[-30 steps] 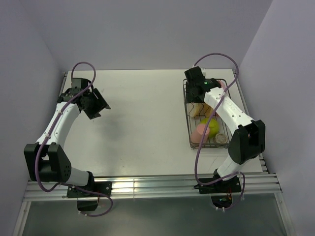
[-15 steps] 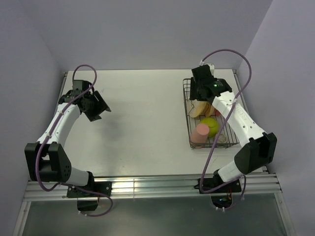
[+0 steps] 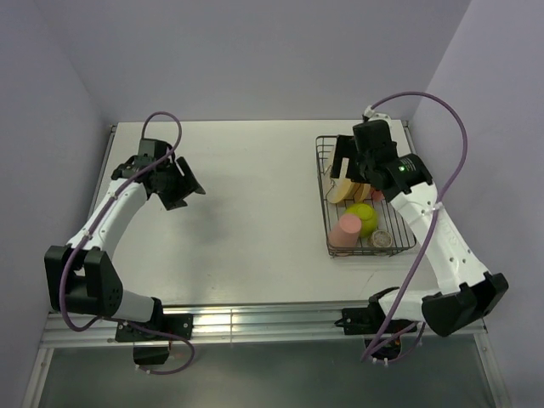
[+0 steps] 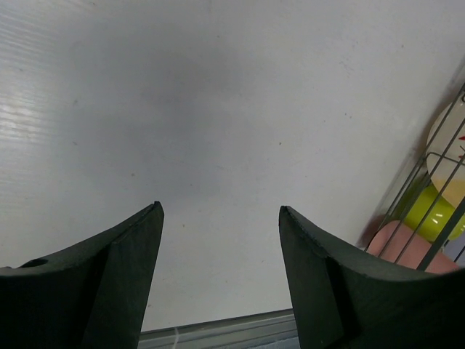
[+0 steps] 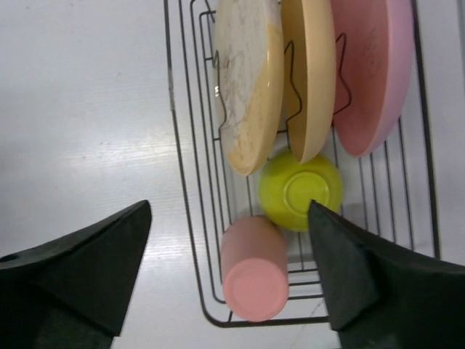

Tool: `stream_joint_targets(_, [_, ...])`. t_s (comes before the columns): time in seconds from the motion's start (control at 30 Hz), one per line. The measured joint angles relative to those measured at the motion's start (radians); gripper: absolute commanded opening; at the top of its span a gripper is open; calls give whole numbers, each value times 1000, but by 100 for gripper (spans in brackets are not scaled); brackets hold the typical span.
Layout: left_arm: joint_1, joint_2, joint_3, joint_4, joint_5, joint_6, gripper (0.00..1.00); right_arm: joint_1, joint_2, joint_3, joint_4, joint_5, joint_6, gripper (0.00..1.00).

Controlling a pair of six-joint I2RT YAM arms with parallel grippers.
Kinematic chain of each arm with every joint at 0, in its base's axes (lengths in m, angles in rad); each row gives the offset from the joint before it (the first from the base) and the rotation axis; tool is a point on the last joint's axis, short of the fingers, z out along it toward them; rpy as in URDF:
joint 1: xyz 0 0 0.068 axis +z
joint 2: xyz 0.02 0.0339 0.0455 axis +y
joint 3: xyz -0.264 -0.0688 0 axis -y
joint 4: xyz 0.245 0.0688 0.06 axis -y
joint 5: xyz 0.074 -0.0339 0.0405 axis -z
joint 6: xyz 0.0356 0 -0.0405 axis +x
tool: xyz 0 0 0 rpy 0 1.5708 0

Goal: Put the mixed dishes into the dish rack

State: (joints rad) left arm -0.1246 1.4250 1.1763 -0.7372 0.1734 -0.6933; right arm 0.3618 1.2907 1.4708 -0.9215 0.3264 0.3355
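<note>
Dish rack (image 5: 196,240) on the right side of the bench (image 3: 255,187), toward the far edge, long axis running near to far. In the far half, three plates on edge between the zigzag dividers, side by side across the width, faces turned left and right, rims lined up along the long axis: cream-and-yellow plate (image 5: 243,80) leftmost, orange plate (image 5: 309,73) in the middle, pink plate (image 5: 374,73) rightmost. Just nearer, lime-green bowl (image 5: 301,190) upside down, foot ring up. At the near left corner, pink cup (image 5: 254,269), closed end up. Beside the cup at the near right corner, small speckled grey bowl (image 3: 382,240).

Right arm rising from the near right edge, elbow out to the right, forearm slanting far and left. Right end effector (image 5: 229,211) above the plates, aimed down, fingers spread wide and empty.

Left arm bent out to the left, forearm reaching far and right. Left end effector (image 4: 219,209) low over bare bench, well apart from the rack, fingers parted, nothing between them.

Lilac walls (image 3: 255,59) on three sides; metal rail (image 3: 255,321) along the near edge.
</note>
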Motion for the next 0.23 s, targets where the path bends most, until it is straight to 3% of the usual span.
stream_joint_targets(0.23, [-91,0,0,16,16,-8,74,2,-122,-129,-11,-90,52,100])
